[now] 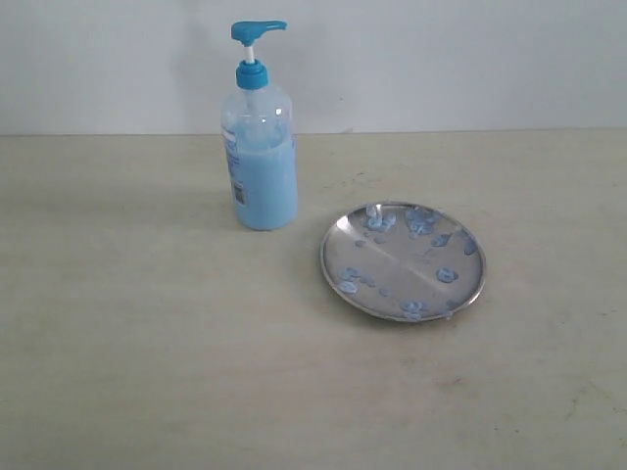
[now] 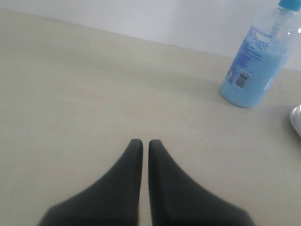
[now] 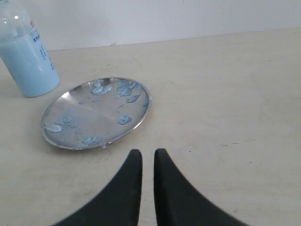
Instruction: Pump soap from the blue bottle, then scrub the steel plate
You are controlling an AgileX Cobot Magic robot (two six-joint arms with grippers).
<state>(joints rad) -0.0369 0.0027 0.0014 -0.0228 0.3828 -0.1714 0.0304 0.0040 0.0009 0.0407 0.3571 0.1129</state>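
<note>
Done so far: soap already lies in pale blue blobs across the steel plate, so the pumping looks at least partly done.
Left to do: the blobs sit separate and unsmeared, so I judge the scrubbing not yet begun; a further pump may also be due.
Left gripper: on the side of the blue bottle away from the plate and well apart from it, high over bare table. Its fingers are drawn together with only a thin slit between them, and they hold nothing.
Blue bottle: upright on the table, more than half full of light blue liquid, label turned to its left side.
Pump head: atop the bottle, raised, with its spout pointing toward the plate's side.
Steel plate: flat on the table, just right of the bottle and a little nearer the exterior camera, apart from it. The blobs are thickest on the part farthest from that camera.
Right gripper: beyond the plate from the bottle, well apart from the plate and high above the table. Its fingers are closed to a narrow gap, with nothing between them.
Scrubbing tool: no sponge, brush or cloth shows in any view.
In the way: nothing stands between either gripper and the bottle; the bottle's closeness to the plate could crowd a wide scrubbing stroke.
</note>
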